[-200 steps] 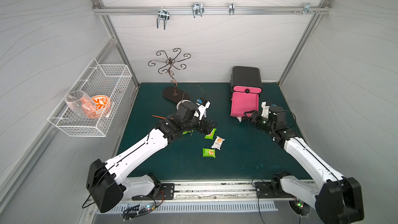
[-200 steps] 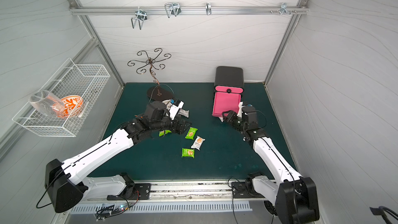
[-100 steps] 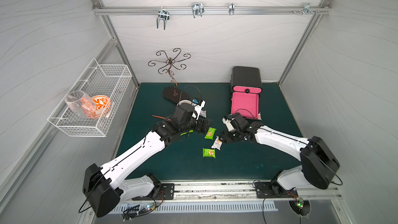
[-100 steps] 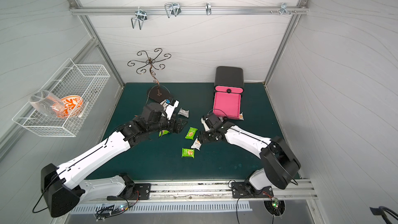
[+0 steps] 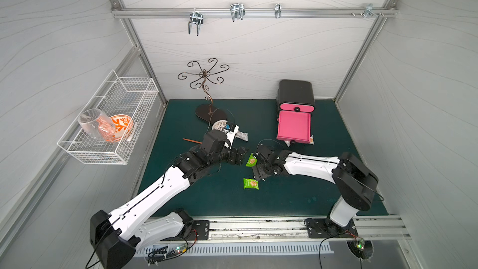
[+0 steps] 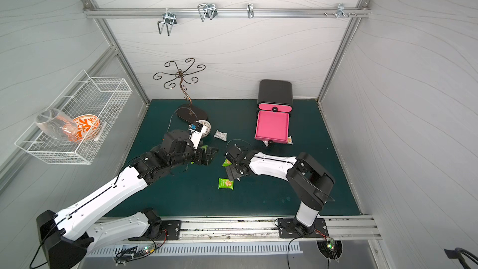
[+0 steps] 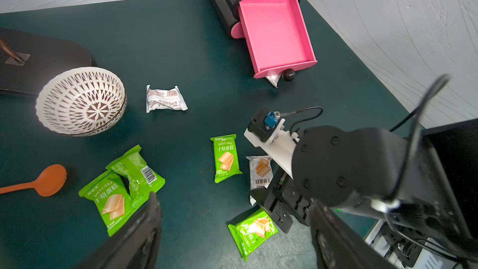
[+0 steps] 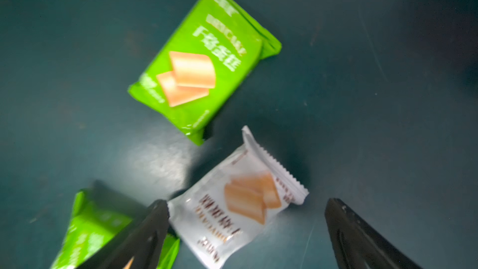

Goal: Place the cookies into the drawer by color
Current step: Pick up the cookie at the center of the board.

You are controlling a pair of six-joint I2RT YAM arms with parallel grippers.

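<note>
R gripper [image 8: 247,203] jaws spread wide, nothing clamped. It's low over the white cookie pkt [image 8: 238,208] on the green mat [image 5: 284,197]: pkt sits between the fingers, one fingertip [image 8: 155,218] right at pkt edge, other one clear of it. R wrist view is blurred, can't tell if it's actual contact. In both top views the R arm covers that pkt almost fully.

L gripper [image 7: 234,200] also wide open, empty, hanging above mat beside the overlapped pair of green pkts [image 7: 121,190], tips pointing at R gripper. A lone green pkt [image 5: 251,161] lies between the two grippers. Front green pkt [image 5: 250,183] flat on mat nearer the rail, just beside R gripper. Silver pkt [image 5: 241,135] w/ brown print lies apart from the rest, near the patterned bowl [image 7: 80,100]. Orange spoon [image 7: 46,181] on mat next to the green pair.

Drawer unit [image 5: 296,91] at back of mat, R side, against rear wall. 2nd pink drawer [image 5: 293,126] down pulled well out, top drawer [image 5: 285,106] shut. White wrapper corner [image 7: 274,80] pokes out under open drawer's front; can't tell if it's in bottom drawer or on mat. Well apart from both grippers.
</note>
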